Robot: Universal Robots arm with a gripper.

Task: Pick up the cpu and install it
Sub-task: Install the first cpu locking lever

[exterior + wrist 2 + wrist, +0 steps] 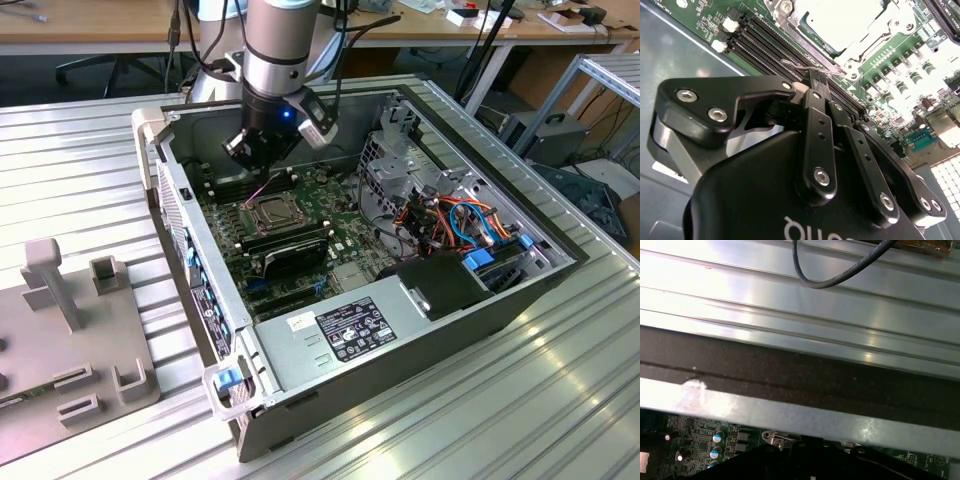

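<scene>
The cpu [840, 20] lies as a bright silver square in the motherboard socket, framed by its metal load plate; in the exterior view the socket [272, 212] sits in the middle of the open computer case. My gripper [262, 168] hangs just above and behind the socket. In the second wrist view the gripper [815, 82] is shut, its black fingers [812, 130] pressed together. Their tips rest right at the thin wire socket lever [800, 65], which runs beside the memory slots. I see nothing held between the fingers.
The case [560, 270] lies open on a ribbed aluminium table [80, 140]. Memory slots [755, 42], a power supply [340, 335] and a bundle of coloured cables [450, 215] surround the socket. A grey fixture [60, 300] stands at the exterior view's left. The case wall [790, 412] and a dark cable [840, 275] show in the first wrist view.
</scene>
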